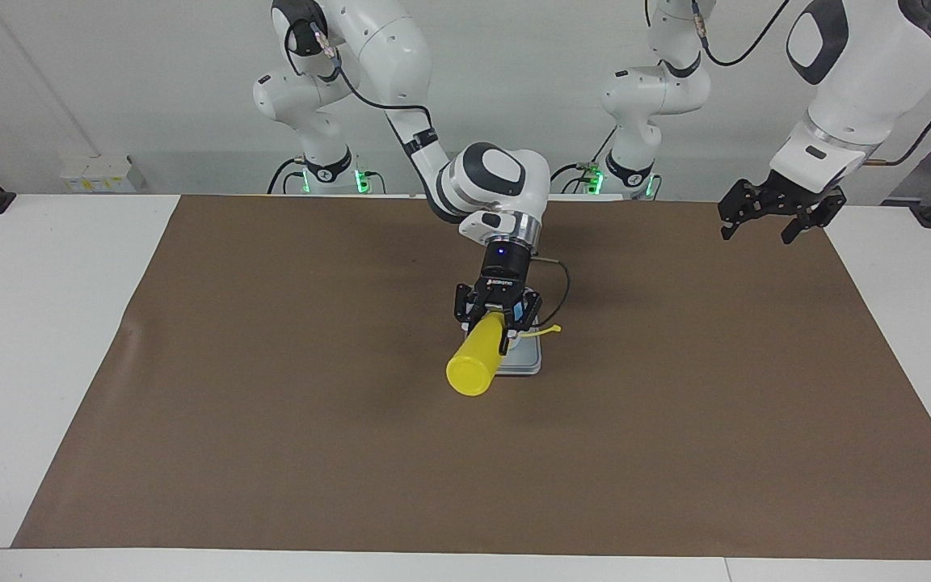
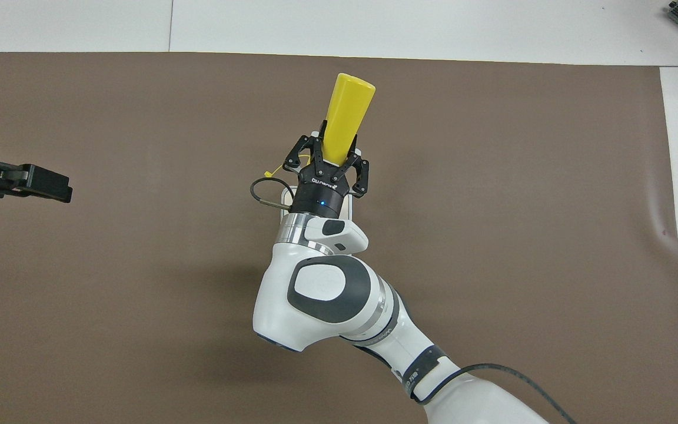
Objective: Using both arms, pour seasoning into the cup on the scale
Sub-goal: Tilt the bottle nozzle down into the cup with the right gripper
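Worktop (image 1: 53, 339) with brown mat (image 1: 271, 453). Right pincer (image 1: 497, 326), clamped on the tilted yellow bottle (image 1: 478, 364), holds it over the scale (image 1: 526, 360) at mid-mat; the cup is hidden. Left pincer (image 1: 768, 218) waits, fingers spread and empty, over the mat's left-arm end.
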`<action>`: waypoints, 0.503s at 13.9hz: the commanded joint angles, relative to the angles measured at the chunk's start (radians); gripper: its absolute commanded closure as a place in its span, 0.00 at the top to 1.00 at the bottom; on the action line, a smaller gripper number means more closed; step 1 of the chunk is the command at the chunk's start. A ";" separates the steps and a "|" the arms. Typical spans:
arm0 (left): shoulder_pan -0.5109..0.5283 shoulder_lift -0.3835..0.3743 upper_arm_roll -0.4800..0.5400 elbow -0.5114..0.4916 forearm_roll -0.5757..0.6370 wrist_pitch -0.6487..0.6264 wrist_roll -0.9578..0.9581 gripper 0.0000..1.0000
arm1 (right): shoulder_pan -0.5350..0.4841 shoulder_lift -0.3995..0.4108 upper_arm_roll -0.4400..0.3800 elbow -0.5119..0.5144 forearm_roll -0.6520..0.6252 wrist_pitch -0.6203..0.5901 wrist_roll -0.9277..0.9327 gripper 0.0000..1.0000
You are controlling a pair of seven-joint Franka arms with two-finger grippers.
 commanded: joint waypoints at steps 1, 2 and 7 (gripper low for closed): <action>0.008 -0.016 -0.006 -0.016 0.009 -0.002 0.012 1.00 | -0.014 -0.015 0.003 0.006 -0.035 -0.010 0.038 0.00; 0.009 -0.017 -0.006 -0.016 0.009 -0.002 0.012 1.00 | -0.011 -0.015 0.005 0.011 -0.017 -0.006 0.041 0.00; 0.009 -0.016 -0.006 -0.016 0.009 -0.002 0.015 1.00 | -0.096 -0.082 0.005 0.025 0.131 0.210 0.032 0.00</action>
